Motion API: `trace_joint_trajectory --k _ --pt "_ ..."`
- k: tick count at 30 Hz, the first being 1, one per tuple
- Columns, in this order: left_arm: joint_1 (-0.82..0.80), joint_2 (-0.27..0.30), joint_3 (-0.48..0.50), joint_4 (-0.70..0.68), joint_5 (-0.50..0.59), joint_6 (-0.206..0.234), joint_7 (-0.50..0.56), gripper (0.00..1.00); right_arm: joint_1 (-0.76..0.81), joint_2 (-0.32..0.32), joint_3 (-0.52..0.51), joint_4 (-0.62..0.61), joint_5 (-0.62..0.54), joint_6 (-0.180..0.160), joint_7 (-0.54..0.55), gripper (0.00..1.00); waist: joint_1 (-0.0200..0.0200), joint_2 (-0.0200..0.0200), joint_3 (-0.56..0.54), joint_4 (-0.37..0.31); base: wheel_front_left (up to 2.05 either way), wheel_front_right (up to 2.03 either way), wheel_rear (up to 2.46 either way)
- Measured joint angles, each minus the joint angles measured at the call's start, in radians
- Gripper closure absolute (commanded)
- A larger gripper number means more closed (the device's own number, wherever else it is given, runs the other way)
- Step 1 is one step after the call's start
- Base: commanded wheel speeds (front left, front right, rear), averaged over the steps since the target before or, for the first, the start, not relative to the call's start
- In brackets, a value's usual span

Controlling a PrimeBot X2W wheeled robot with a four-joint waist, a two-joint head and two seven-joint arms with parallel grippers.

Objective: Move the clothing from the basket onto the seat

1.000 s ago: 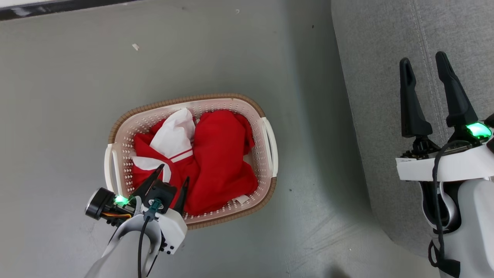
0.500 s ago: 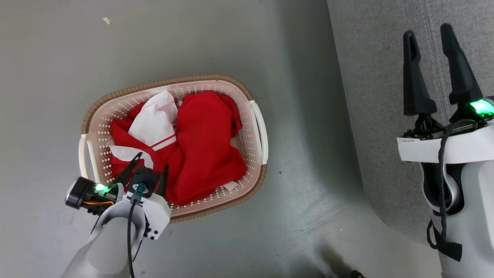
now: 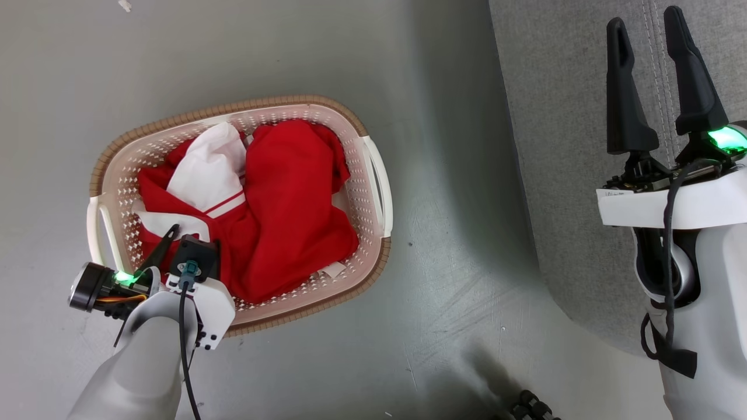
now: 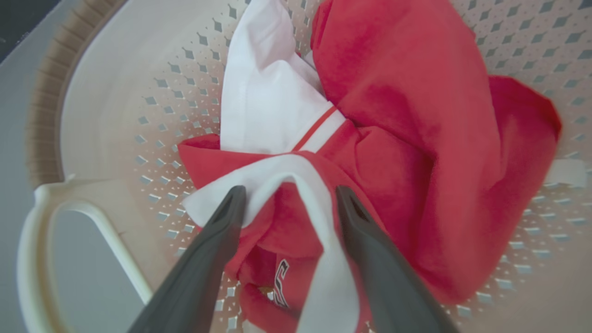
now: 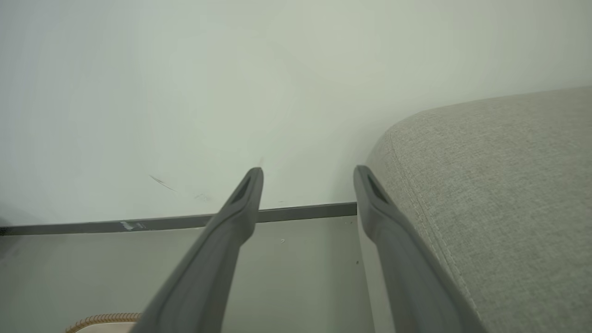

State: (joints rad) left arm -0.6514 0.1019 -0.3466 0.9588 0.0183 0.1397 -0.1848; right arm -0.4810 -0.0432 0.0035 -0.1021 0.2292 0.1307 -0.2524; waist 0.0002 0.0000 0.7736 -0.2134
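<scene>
The cream basket (image 3: 233, 108) with a brown rim stands on the floor and holds the red and white clothing (image 3: 286, 192). My left gripper (image 3: 194, 236) reaches down into the basket's near left corner. In the left wrist view its jaws (image 4: 290, 192) are open and straddle a white-edged red fold of the clothing (image 4: 416, 115), close to the perforated basket wall (image 4: 115, 92). My right gripper (image 3: 642, 20) is open and empty above the grey seat (image 3: 583, 146). The right wrist view shows that gripper (image 5: 309, 172) beside the seat's rounded corner (image 5: 508, 185).
Bare grey floor (image 3: 443, 262) lies between the basket and the seat. A dark skirting strip (image 5: 300, 212) runs along a pale wall. A small dark object (image 3: 531, 405) sits at the bottom edge, and a white scrap (image 3: 124, 4) lies at the far left.
The head camera has shifted, so the basket now shows further left and higher. My left gripper stays at the same basket corner, a little deeper. Both grippers stay open.
</scene>
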Motion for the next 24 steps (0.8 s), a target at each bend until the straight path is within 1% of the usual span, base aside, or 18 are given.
trace_joint_trajectory --k 2,3,4,5,6,8,9,10,11,18,24 --pt "-0.006 -0.001 0.000 0.009 0.000 0.005 0.000 0.00 0.000 0.000 0.002 0.004 0.001 0.000 0.000 0.00 0.0000 0.0000 0.006 -0.005 0.00 0.00 0.00" --pt "-0.011 -0.001 0.000 0.014 0.000 0.009 0.006 0.02 0.000 0.000 0.002 0.007 0.002 0.000 0.000 0.00 0.0000 0.0000 0.009 -0.007 0.00 0.00 0.00" --pt "-0.017 0.000 0.000 0.020 0.000 0.011 0.011 0.09 0.000 0.000 0.003 0.008 0.005 0.000 0.000 0.00 0.0000 0.0000 0.011 -0.009 0.00 0.00 0.00" --pt "-0.020 0.000 0.000 0.023 0.000 0.014 0.011 0.19 -0.001 0.000 0.003 0.009 0.008 0.000 0.000 0.00 0.0000 0.0000 0.013 -0.011 0.00 0.00 0.00" --pt "-0.023 -0.001 0.000 0.027 0.000 0.017 0.013 0.35 -0.002 0.000 0.003 0.010 0.008 0.000 0.000 0.00 0.0000 0.0000 0.015 -0.012 0.00 0.00 0.00" --pt "-0.025 -0.001 0.000 0.035 0.000 0.017 0.017 0.57 -0.008 0.000 0.004 0.012 0.008 0.000 0.000 0.00 0.0000 -0.0001 0.018 -0.016 0.00 0.00 0.00" --pt "-0.027 -0.001 0.000 0.040 0.000 0.017 0.017 0.66 -0.015 0.000 0.003 0.014 0.008 0.000 0.000 0.00 0.0000 0.0000 0.019 -0.017 0.00 0.00 0.00" --pt "-0.031 -0.003 0.000 0.045 0.000 0.017 0.017 0.81 -0.021 0.000 0.002 0.014 0.008 0.000 0.000 0.00 0.0000 0.0000 0.019 -0.017 0.00 0.00 0.00" --pt "-0.035 -0.004 -0.001 0.049 0.000 0.017 0.017 1.00 -0.022 0.000 0.002 0.014 0.008 0.000 0.000 0.00 0.0000 0.0000 0.019 -0.017 0.00 0.00 0.00" --pt "-0.042 -0.014 0.001 0.047 -0.008 0.014 -0.012 1.00 -0.023 0.000 -0.009 0.022 0.008 0.000 0.000 0.00 -0.0001 -0.0001 0.014 -0.013 0.00 0.00 0.00" --pt "-0.063 -0.027 0.002 0.002 -0.018 -0.012 -0.047 1.00 -0.042 0.000 -0.012 0.034 0.008 0.000 -0.001 0.00 -0.0001 0.0000 0.002 -0.002 0.00 0.00 0.00"
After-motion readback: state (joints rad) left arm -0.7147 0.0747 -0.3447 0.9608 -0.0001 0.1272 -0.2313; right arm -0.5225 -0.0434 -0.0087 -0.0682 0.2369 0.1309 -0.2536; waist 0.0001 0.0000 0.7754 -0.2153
